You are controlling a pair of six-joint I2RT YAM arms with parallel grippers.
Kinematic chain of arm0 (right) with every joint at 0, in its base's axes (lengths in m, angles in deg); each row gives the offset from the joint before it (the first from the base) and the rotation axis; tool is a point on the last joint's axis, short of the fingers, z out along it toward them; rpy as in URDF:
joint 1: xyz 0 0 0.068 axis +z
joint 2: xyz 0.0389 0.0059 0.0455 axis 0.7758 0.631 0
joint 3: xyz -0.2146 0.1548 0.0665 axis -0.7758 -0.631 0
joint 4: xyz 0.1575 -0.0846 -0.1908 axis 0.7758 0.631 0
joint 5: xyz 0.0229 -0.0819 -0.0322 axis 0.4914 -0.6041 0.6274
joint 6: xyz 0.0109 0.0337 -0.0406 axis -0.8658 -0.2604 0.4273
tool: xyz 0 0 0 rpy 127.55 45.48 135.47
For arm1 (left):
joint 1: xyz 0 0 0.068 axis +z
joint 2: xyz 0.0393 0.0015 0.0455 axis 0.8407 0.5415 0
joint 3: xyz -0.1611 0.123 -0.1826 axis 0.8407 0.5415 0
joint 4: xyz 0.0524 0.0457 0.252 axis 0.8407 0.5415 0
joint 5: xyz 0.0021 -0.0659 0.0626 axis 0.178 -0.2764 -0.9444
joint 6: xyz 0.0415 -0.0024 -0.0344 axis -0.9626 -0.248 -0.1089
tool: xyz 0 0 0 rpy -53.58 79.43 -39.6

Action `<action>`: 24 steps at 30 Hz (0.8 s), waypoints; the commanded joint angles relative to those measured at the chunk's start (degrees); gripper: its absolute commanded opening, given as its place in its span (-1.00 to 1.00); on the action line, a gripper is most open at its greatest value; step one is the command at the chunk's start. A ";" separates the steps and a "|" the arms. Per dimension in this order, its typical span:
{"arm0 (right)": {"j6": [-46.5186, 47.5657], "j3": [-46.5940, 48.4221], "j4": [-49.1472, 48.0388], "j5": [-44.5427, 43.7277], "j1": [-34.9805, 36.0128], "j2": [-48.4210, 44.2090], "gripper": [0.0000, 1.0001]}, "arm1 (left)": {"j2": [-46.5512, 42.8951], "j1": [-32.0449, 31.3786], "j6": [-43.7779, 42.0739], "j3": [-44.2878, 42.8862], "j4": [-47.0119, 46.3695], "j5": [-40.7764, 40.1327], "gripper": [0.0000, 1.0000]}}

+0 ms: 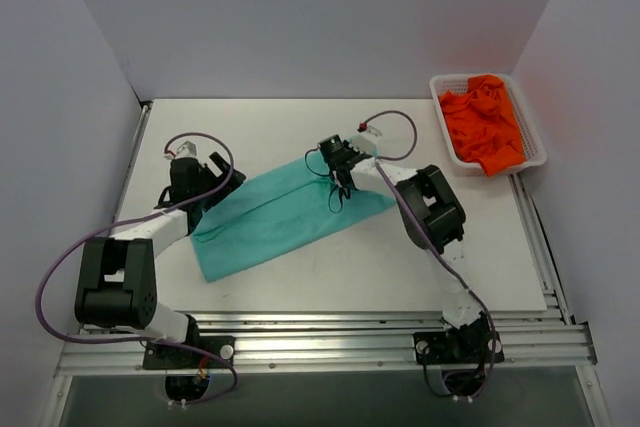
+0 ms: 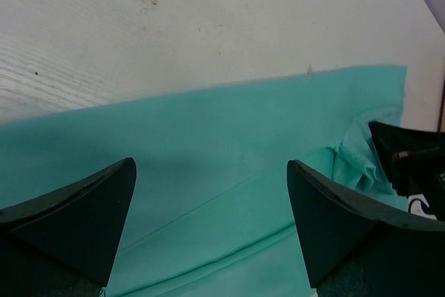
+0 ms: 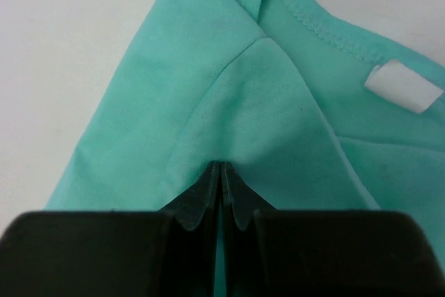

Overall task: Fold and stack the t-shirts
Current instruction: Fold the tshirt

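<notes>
The teal-green t-shirt [image 1: 280,217] lies flat across the middle of the white table, stretched from lower left to upper right. My left gripper [image 1: 222,177] is open over its left end, with the cloth [image 2: 229,144] showing between its wide-apart fingers and nothing held. My right gripper [image 1: 340,177] is shut on a pinch of the teal t-shirt [image 3: 208,81] near the collar, beside the small white neck label [image 3: 403,88]. The right gripper also shows at the right edge of the left wrist view [image 2: 410,165]. The orange t-shirts [image 1: 485,122] lie crumpled in a basket.
A white mesh basket [image 1: 437,95] stands at the back right corner of the table [image 1: 300,127]. Grey walls close in the left, back and right sides. A metal rail [image 1: 330,342] runs along the near edge by the arm bases.
</notes>
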 commanded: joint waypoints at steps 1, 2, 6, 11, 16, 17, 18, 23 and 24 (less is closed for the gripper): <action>1.92 13.37 6.05 7.65 -1.15 10.12 -1.00 | -3.74 0.67 -0.12 -2.23 -1.14 0.62 0.97; 3.85 17.19 5.88 8.97 -1.67 13.79 -1.00 | -4.36 0.67 -0.30 -2.23 -0.70 0.45 0.97; 9.39 33.20 -4.54 19.07 -4.14 21.38 -1.00 | -6.74 0.67 -0.65 -1.00 -0.60 -2.28 0.97; 17.48 45.65 -28.91 45.58 -5.37 29.10 -1.00 | -6.21 1.20 -1.26 -1.09 0.10 -2.63 0.97; 27.74 39.15 -31.81 43.02 -4.76 19.84 0.46 | -7.44 1.28 -1.97 -0.12 -1.31 -2.90 0.97; 29.42 35.37 -35.40 41.35 -4.50 13.72 0.72 | -7.79 1.20 -2.14 -0.03 -1.39 -3.16 0.97; 31.09 29.59 -36.30 37.59 -3.97 10.96 0.99 | -8.14 1.28 -2.23 0.14 -1.83 -3.16 0.97; 40.59 17.77 -35.78 24.65 -1.51 -6.60 1.00 | -10.43 1.37 -2.41 1.46 -3.59 -3.51 0.97; 41.21 15.84 -35.44 22.72 -0.98 -8.74 1.00 | -10.60 1.46 -2.41 1.46 -3.59 -3.51 0.97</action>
